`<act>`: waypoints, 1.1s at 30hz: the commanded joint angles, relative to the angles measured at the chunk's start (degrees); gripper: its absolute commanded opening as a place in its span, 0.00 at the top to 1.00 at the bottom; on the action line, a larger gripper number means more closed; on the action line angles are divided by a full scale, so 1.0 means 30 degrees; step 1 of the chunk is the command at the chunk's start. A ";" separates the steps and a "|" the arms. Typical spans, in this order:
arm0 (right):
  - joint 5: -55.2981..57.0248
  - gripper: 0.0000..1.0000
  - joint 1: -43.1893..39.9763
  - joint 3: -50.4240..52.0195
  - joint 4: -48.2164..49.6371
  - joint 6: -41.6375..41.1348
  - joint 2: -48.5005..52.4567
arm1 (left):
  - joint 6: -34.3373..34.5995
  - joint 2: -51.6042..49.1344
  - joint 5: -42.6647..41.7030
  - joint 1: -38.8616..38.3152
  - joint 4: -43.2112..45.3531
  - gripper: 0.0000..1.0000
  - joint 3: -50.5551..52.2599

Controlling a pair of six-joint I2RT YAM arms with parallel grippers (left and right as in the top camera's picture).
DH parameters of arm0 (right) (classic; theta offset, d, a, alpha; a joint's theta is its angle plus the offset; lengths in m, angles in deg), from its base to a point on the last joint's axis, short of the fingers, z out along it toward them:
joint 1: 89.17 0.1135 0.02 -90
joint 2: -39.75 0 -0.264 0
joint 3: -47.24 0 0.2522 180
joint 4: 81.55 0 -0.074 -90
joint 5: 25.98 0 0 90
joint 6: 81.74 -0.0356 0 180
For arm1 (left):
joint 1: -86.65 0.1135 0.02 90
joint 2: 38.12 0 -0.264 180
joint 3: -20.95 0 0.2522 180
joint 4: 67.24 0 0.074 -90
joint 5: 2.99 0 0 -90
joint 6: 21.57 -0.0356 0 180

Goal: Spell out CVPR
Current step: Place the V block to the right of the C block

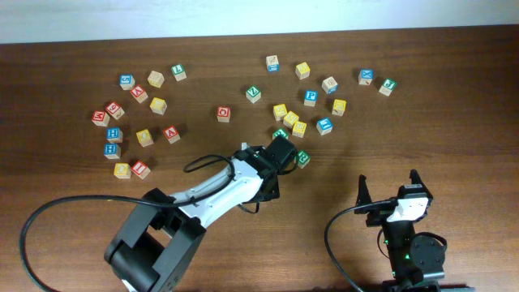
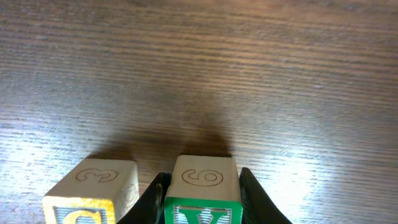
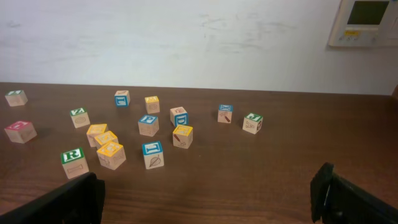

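In the left wrist view my left gripper (image 2: 203, 177) is shut on a green V block (image 2: 200, 213) with a 6 on its top side. It rests on the table right beside a yellow C block (image 2: 87, 199) marked 3. In the overhead view the left gripper (image 1: 290, 154) is mid-table with a green block (image 1: 302, 158) at its tip. The C block is hidden there. A green R block (image 3: 73, 155) also shows just behind the gripper (image 1: 280, 134). My right gripper (image 3: 205, 199) is open and empty near the front edge (image 1: 389, 188).
Several letter blocks lie scattered across the far half of the table: a yellow cluster (image 1: 290, 119), blue blocks (image 1: 324, 126), and a left group (image 1: 113, 134). A black cable (image 1: 49, 219) loops at the front left. A white wall stands behind the table.
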 commanded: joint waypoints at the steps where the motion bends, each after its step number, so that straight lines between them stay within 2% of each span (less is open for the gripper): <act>1: 0.0168 0.02 -0.0146 0.0102 -0.0131 -0.0051 -0.0138 | 0.0204 -0.0670 0.0335 0.0087 -0.0182 0.74 0.0255; 12: 0.0168 0.02 -0.0138 0.0102 -0.0131 -0.0051 -0.0138 | 0.0204 -0.0663 0.0270 0.0087 -0.0372 0.72 0.0175; 20: 0.0168 0.02 -0.0146 0.0102 -0.0131 -0.0051 -0.0138 | -0.0787 -0.0656 0.0270 0.0095 -0.0743 0.62 -0.0867; 26: 0.0168 0.02 -0.0146 0.0102 -0.0131 -0.0051 -0.0138 | -0.1435 -0.0656 0.0342 0.0583 -0.1501 0.62 -0.2477; 28: 0.0168 0.02 -0.0146 0.0102 -0.0131 -0.0051 -0.0138 | -0.2084 -0.0656 0.0342 0.1086 -0.2324 0.62 -0.3643; 33: 0.0168 0.02 -0.0146 0.0102 -0.0131 -0.0051 -0.0138 | -0.2084 -0.0656 0.0350 0.2419 -0.4677 0.62 -0.6455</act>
